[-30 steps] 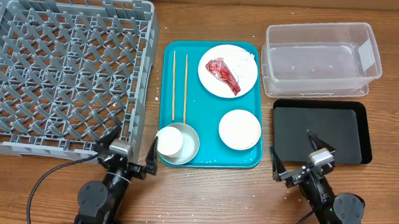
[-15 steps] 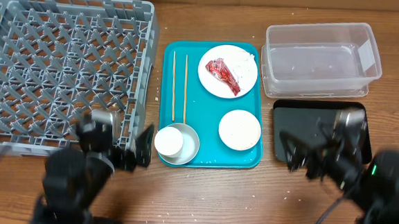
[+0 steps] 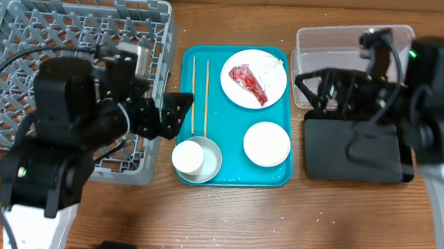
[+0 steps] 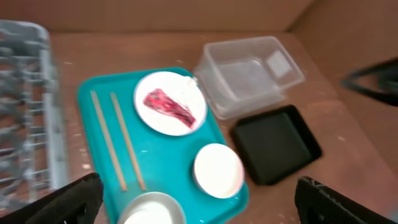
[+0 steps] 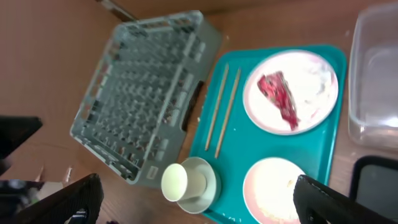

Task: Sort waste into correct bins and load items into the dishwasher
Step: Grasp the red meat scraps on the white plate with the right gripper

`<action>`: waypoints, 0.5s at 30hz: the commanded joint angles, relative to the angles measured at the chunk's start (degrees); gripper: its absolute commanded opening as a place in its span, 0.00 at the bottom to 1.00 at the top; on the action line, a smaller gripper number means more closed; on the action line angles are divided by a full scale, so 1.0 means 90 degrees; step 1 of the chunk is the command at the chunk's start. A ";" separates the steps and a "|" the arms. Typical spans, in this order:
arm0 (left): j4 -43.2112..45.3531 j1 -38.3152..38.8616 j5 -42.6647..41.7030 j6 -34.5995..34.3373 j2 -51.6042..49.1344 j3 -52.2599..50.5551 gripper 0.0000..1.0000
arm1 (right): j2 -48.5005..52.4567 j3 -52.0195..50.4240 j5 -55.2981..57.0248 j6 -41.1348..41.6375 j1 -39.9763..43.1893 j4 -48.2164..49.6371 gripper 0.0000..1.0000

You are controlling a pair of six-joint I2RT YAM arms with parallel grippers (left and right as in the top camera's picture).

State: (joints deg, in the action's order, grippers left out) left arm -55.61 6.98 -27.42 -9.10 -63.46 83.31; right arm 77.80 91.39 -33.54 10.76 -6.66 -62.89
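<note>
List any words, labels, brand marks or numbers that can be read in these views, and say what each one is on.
No text can be read in any view.
The dish rack, teal tray, plate and black tray show no lettering.
A pale square patch on the clear tub in the left wrist view may be a label. It is too blurred to read.

Held high, the left gripper [image 3: 172, 115] at 9 o'clock faces 3 o'clock, the right gripper [image 3: 307, 91] at 2 o'clock faces 9 o'clock, both with jaws wide apart.
</note>
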 commanded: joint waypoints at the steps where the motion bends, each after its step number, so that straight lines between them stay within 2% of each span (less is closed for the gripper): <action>1: 0.0066 -0.0024 -0.0617 -0.0090 -0.0085 0.0146 1.00 | 0.0801 0.0194 0.0525 0.0117 -0.0211 -0.0087 1.00; 6: -0.0289 -0.0024 -0.0211 -0.0092 -0.0083 0.0668 1.00 | 0.1773 0.0231 0.1486 -0.0440 -0.0923 0.0299 1.00; 9: -0.0636 -0.0024 0.0291 -0.0083 -0.0075 0.1217 1.00 | 0.2487 0.0228 0.2671 -0.0753 -0.1547 0.1120 1.00; 13: -0.0826 -0.0022 0.0151 -0.0087 -0.0012 0.1309 1.00 | 0.3269 0.0226 0.3058 -0.0755 -0.1909 0.2166 1.00; 15: -0.0967 -0.0022 -0.0172 -0.0087 -0.0002 0.1311 1.00 | 0.3662 0.0223 0.3055 -0.0850 -0.1955 0.2652 0.95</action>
State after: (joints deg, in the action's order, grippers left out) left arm -62.85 6.98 -26.79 -9.13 -63.70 94.28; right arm 106.39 92.12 -11.03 5.19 -23.86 -42.52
